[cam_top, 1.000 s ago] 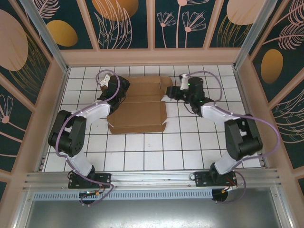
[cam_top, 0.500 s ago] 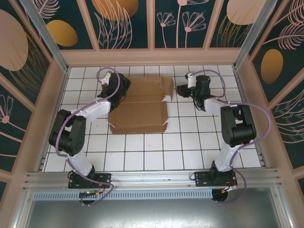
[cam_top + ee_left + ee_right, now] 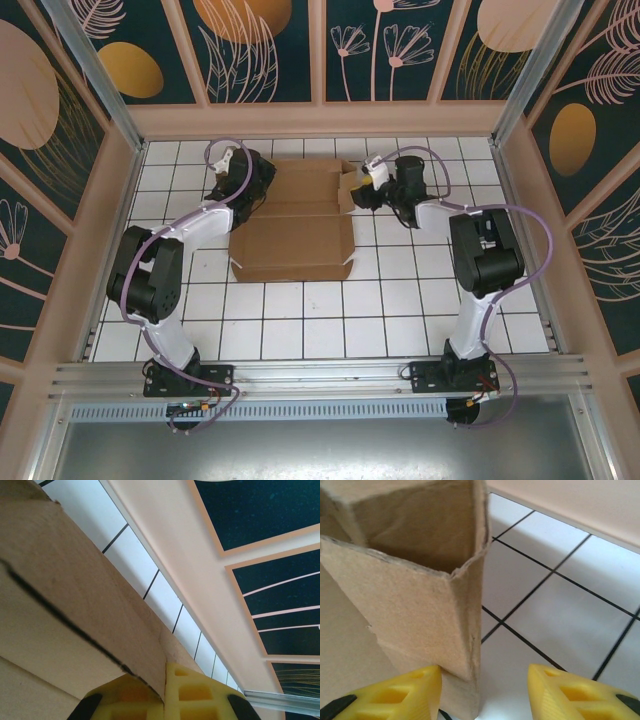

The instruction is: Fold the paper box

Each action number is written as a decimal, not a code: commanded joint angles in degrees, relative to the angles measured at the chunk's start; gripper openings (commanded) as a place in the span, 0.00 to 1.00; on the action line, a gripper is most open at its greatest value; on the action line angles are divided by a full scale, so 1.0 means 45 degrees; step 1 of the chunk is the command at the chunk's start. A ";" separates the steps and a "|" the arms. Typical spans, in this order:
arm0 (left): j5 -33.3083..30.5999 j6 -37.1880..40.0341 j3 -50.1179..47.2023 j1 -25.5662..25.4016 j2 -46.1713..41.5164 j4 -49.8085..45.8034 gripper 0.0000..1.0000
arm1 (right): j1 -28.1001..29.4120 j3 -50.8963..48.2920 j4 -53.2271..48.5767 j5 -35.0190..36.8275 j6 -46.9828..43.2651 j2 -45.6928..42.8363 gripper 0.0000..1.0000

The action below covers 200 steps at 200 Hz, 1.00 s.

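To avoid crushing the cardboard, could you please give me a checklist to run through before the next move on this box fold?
1. The left fingers pinch the paper box: ok, a cardboard edge is clamped between them.
2. The right fingers are open: ok, they stand apart.
3. The raised side flap sits between the right fingers: ok, close to one finger with a gap to the other.
4. The near panel lies flat on the tiled table: ok in the top view.
5. The pinched flap stands fully upright: cannot tell.
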 commanded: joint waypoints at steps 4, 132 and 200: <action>0.0435 0.0461 0.0032 0.0021 0.0304 -0.1051 0.00 | 0.0243 0.0245 0.0274 -0.0535 -0.0576 0.0215 0.48; 0.1180 0.0079 -0.1411 0.0021 -0.0629 -0.0419 0.00 | 0.1584 0.1002 0.0382 0.3538 -0.0192 0.0696 0.42; 0.1204 -0.0017 -0.1570 0.0020 -0.0764 -0.0475 0.00 | 0.1682 0.1664 0.0048 0.4557 0.0547 0.1246 0.49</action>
